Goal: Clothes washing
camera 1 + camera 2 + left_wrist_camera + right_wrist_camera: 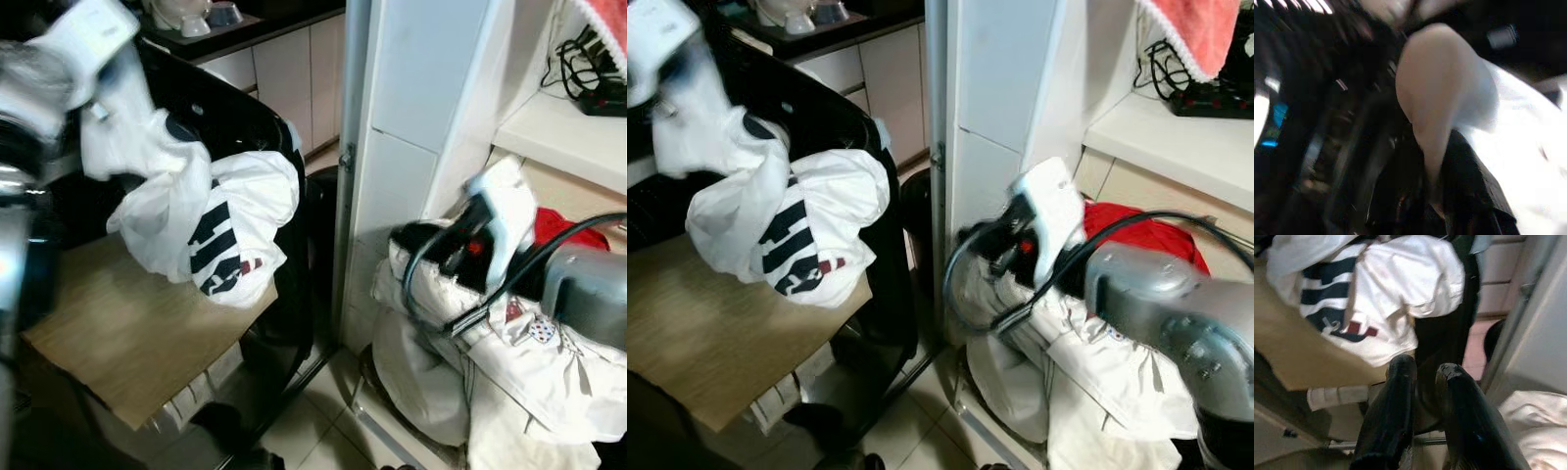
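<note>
- Lifting comes first on the left: the left pincer (88, 44) is raised high at the upper left of the head views, blurred, and a white garment (127, 157) is hanging from it, so it looks clenched on that cloth; how its fingers stand on the fabric I cannot tell.
- Hanging just below and touching it is a white T-shirt with dark stripes and a red mark (230, 230), draping over the brown table (127, 343) and against a black washing machine (265, 127).
- Doing this step well, I judge, means getting the cloth into the washing machine so nothing snags, and checking whether the striped shirt is coming along or staying behind.
- Standing in the middle is a white door post (348, 196), dividing the table side from the laundry side.
- Reaching out on the right, the right pincer (1422, 382) is empty, its two black fingers (1391, 396) nearly together with a narrow gap between them, pointing towards the striped shirt.
- Sitting beneath that arm is a heap of white laundry (490, 372) with a red cloth (1146, 235) behind it.
- Counting: two pincers, one table, one striped shirt, one red cloth, one pink towel (1200, 29) up on the shelf; the white pieces in the heap are too tangled to number.
</note>
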You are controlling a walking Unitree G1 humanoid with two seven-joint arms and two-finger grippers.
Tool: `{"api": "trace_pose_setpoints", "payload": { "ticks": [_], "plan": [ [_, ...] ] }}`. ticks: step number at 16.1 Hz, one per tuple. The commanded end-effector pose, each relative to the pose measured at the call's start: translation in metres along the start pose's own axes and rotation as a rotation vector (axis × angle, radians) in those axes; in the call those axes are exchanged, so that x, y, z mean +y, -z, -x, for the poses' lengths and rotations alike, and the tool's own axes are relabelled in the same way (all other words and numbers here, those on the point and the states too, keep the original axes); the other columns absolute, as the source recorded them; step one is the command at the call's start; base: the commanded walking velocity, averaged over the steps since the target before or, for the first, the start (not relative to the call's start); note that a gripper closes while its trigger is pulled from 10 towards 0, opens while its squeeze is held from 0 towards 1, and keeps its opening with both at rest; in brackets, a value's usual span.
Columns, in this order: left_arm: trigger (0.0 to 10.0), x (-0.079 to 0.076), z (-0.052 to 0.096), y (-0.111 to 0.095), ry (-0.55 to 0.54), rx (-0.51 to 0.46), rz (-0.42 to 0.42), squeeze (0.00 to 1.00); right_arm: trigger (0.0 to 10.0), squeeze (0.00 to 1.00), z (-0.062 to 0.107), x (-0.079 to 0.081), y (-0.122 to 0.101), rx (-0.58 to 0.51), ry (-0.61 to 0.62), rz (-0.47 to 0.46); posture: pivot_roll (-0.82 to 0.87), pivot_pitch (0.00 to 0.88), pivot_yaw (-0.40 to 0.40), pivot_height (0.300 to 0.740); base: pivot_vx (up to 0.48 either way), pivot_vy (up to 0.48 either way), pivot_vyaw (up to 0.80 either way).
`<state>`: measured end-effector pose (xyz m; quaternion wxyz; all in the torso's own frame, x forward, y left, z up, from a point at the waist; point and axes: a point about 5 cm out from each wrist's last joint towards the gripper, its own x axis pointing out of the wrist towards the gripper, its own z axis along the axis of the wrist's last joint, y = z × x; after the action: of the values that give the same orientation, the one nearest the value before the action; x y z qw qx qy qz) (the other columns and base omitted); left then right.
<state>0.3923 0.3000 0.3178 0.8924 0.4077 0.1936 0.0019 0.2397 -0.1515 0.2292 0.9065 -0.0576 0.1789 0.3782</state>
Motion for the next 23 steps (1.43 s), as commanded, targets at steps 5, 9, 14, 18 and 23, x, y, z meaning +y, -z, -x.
{"api": "trace_pose_setpoints", "payload": {
  "ticks": [5,9,14,18,23],
  "plan": [
    [10.0,-0.028,-0.002,0.012,0.36,0.012,0.076,1.0,10.0,0.0,-0.006,0.009,0.005,0.045,-0.059,0.067,-0.06,0.0,0.049,0.74,0.0,0.0,0.0],
    [10.0,-0.011,0.006,0.024,0.291,0.076,0.003,1.0,10.0,0.0,-0.007,0.003,0.002,0.023,-0.024,0.074,-0.07,0.0,0.055,0.74,0.0,0.0,0.0],
    [10.0,-0.016,0.016,0.026,0.507,0.027,-0.017,0.0,10.0,0.0,-0.004,-0.001,0.005,0.027,0.003,0.08,-0.07,0.0,0.058,0.74,0.0,0.0,0.0],
    [10.0,-0.043,0.026,-0.037,0.684,-0.446,0.239,0.0,10.0,0.0,-0.007,-0.005,0.004,-0.001,0.041,0.054,-0.06,0.0,0.066,0.74,0.0,0.0,0.0],
    [10.0,-0.094,0.031,-0.027,0.904,-0.382,0.225,1.0,10.0,0.0,-0.008,-0.002,0.007,0.003,0.036,0.05,-0.07,0.0,0.071,0.74,0.0,0.0,0.0]
  ]
}}
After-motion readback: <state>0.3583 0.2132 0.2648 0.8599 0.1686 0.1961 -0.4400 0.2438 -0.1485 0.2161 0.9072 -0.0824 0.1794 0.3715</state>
